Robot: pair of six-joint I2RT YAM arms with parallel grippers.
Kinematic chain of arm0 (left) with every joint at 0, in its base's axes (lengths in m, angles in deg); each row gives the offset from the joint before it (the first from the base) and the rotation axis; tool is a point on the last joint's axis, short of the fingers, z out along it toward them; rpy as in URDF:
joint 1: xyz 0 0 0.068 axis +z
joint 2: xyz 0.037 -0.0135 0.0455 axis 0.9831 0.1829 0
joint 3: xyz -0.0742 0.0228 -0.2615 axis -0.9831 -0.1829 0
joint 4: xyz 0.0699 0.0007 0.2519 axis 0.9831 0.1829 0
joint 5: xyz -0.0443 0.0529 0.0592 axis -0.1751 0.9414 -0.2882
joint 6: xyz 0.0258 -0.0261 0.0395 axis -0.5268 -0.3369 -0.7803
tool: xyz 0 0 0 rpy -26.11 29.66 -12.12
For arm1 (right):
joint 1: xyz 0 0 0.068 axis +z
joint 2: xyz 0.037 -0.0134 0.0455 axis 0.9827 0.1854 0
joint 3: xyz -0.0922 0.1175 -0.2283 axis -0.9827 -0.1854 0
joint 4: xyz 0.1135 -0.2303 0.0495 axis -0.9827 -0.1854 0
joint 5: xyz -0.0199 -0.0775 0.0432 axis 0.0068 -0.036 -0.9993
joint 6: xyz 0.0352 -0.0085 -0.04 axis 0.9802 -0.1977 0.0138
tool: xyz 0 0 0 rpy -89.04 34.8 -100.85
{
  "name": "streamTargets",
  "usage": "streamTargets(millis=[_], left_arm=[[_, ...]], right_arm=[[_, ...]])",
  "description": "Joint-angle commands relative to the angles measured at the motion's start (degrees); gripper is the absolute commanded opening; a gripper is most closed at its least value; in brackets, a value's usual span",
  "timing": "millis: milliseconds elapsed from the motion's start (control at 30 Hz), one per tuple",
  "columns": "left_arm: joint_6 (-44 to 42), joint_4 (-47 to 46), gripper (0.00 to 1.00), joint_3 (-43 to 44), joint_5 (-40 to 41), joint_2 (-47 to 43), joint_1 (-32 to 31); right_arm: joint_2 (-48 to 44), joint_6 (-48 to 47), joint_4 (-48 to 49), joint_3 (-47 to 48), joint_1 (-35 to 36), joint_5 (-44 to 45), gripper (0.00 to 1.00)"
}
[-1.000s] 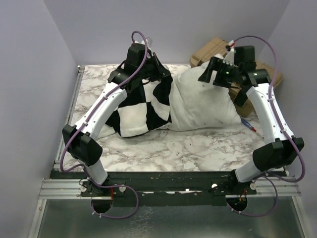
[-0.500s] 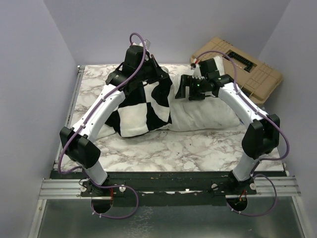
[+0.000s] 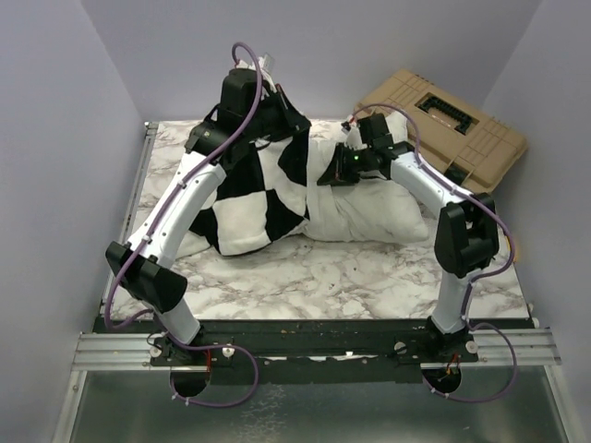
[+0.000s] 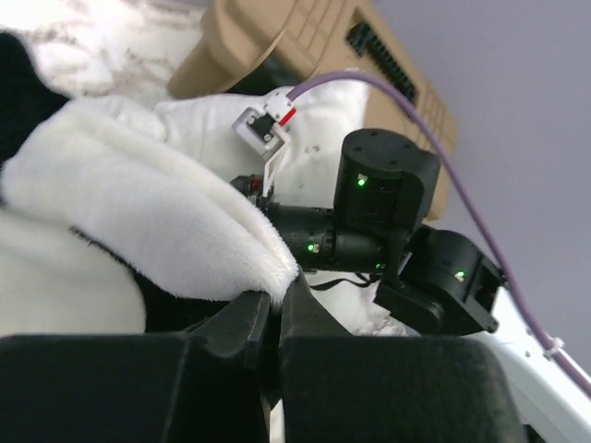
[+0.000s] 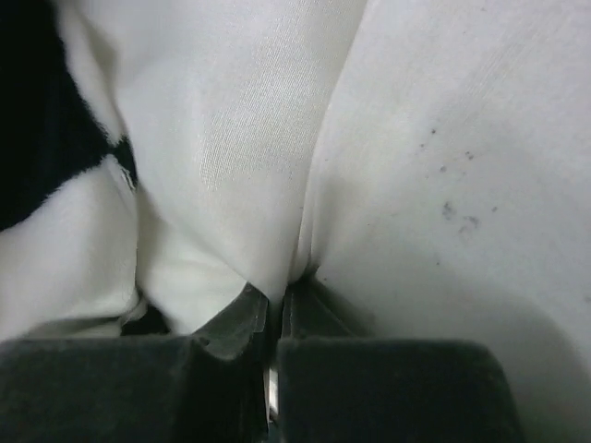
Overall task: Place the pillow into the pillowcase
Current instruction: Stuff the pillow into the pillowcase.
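Observation:
The white pillow (image 3: 379, 214) lies across the middle of the marble table, its left end inside the black-and-white checked pillowcase (image 3: 259, 198). My left gripper (image 3: 294, 129) is raised at the case's upper edge, shut on a fluffy white fold of the pillowcase (image 4: 175, 240). My right gripper (image 3: 334, 173) presses into the pillow just right of the case's mouth, shut on a pinch of the pillow's cloth (image 5: 277, 185). In the right wrist view a black patch of the case (image 5: 46, 120) shows at the left.
A tan plastic case (image 3: 443, 115) sits at the table's back right corner, partly off the marble top (image 3: 351, 277). Lilac walls close in on three sides. The right arm's elbow (image 3: 466, 235) stands to the right of the pillow's right end.
My right arm swung left from the pillow's right end to the case's mouth, dropped onto the pillow and shut on its cloth. The left gripper lifted the case's edge slightly.

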Motion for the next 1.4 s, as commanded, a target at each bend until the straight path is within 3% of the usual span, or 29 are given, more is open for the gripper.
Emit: streamTargets(millis=[0,133,300,500,667,1033,1233,1367], left_arm=[[-1.7,-2.8,0.00,9.2,-5.5,1.9,0.3],[0.3,-2.9,0.00,15.9,-9.8,6.5,0.2],[2.3,-3.2,0.00,24.0,-12.4,12.3,-2.5],[9.8,-9.4,0.00,35.4,-17.4,21.1,-11.3],[21.5,-23.3,0.00,37.8,-18.2,23.6,-17.9],[32.9,-32.4,0.00,36.5,-12.7,27.4,-26.7],[41.2,-39.4,0.00,37.9,-13.8,32.7,-31.1],[39.2,-39.1,0.00,36.0,-16.2,31.5,-30.1]], right_arm=[[-7.0,15.9,17.3,-0.9,-4.1,-17.1,0.00],[-13.7,34.6,38.0,-6.4,-8.2,-24.4,0.00],[-17.4,44.7,49.5,-12.8,-7.5,-24.3,0.00],[-15.5,47.9,57.9,-16.1,-4.7,-22.6,0.00],[-12.6,55.7,70.4,-18.5,-3.6,-20.3,0.00],[-3.7,66.6,85.5,-11.6,1.3,-16.4,0.00],[-1.4,61.9,78.1,-4.1,3.2,-16.7,0.00],[-3.0,61.7,77.2,-4.4,2.5,-16.7,0.00]])
